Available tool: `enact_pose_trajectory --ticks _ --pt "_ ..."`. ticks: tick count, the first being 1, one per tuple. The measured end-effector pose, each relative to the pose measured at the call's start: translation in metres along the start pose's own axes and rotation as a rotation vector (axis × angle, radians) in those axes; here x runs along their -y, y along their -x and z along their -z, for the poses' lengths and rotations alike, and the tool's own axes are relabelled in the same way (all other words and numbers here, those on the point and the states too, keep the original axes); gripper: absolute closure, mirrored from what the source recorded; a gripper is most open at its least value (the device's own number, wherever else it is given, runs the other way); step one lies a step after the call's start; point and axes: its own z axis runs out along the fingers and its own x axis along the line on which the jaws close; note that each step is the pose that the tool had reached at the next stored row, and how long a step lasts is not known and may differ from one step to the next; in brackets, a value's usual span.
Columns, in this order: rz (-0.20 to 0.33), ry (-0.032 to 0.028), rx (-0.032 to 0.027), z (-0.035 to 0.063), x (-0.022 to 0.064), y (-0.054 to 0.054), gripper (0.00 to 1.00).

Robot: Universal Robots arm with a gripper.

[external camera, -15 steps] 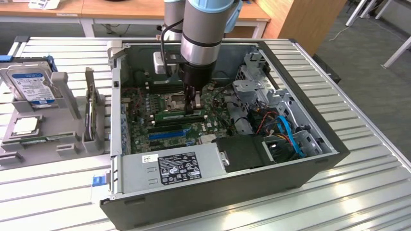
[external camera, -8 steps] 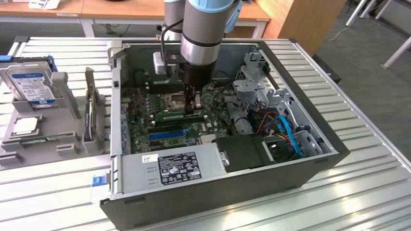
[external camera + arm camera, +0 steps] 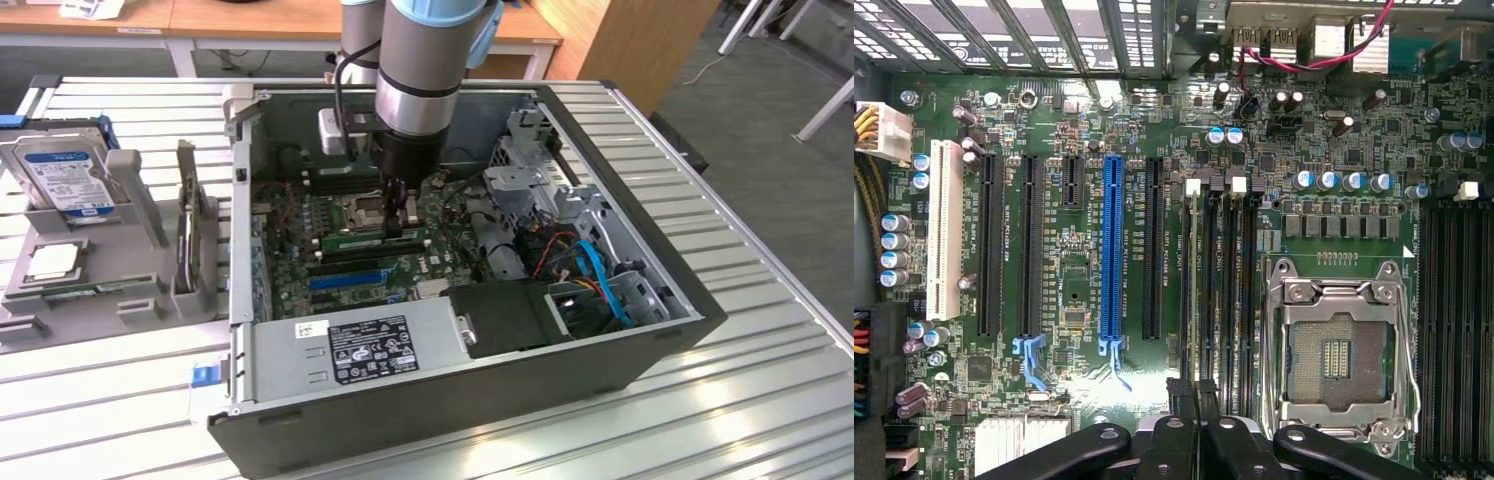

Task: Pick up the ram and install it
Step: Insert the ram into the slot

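The ram (image 3: 358,241) is a thin green stick standing on edge along a black memory slot inside the open computer case (image 3: 667,340). In the wrist view the ram (image 3: 1194,290) shows edge-on as a pale strip in the slot nearest the expansion slots, one end at a white latch (image 3: 1192,186). My gripper (image 3: 400,222) reaches straight down from the arm onto the stick's middle. Its black fingers (image 3: 1179,392) stand almost together, one on each face of the stick, so the gripper (image 3: 1194,388) is shut on the ram.
The CPU socket (image 3: 1339,350) lies just beyond the memory slots, and a long blue slot (image 3: 1113,250) on the other side. A power supply (image 3: 360,345) and blue cables (image 3: 607,285) crowd the case. A hard drive (image 3: 64,175) stands in a grey holder (image 3: 80,285) at the exterior view's left.
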Motion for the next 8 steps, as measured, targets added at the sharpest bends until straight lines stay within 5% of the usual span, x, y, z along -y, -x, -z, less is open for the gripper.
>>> enact_pose_trajectory --ticks 8 --pt "0.0 -0.0004 0.0002 -0.0008 -0.0004 0.0 0.89"
